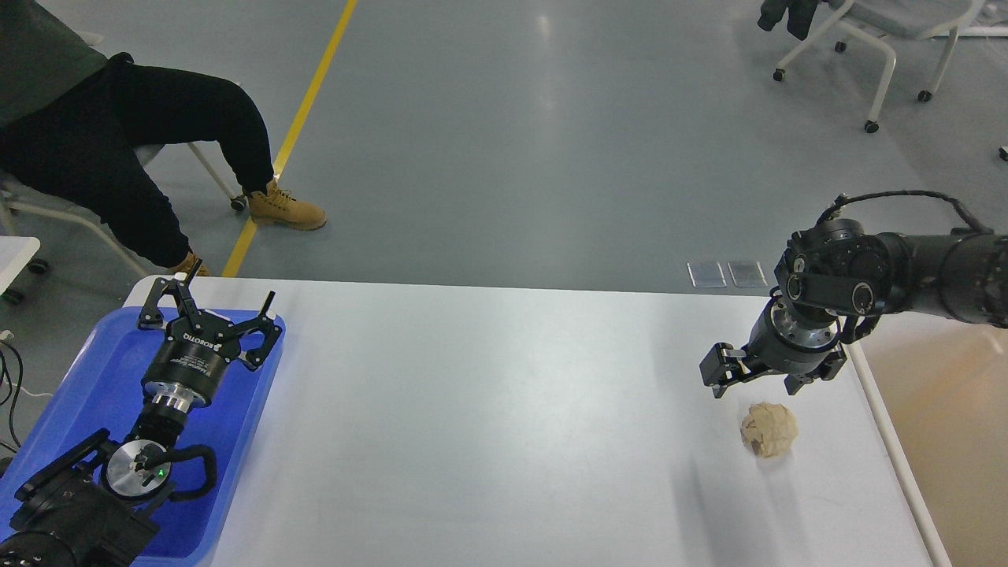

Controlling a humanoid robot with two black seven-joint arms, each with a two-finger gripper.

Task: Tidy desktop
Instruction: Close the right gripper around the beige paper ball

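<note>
The left pincer (223, 298) stands spread wide and empty above the blue tray (94, 370), while the right pincer (757, 376) (fingers apart, holding nothing) hangs just above a crumpled paper ball (769, 429) near the white tabletop's (488, 425) right edge, its far finger partly hidden.

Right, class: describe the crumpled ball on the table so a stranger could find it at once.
Start at the white desktop and go to its right end, near the edge. Just below the right gripper, whose fingers are open above it, lies the crumpled paper ball. It is tan, lumpy, and the only loose thing on the white surface.
</note>
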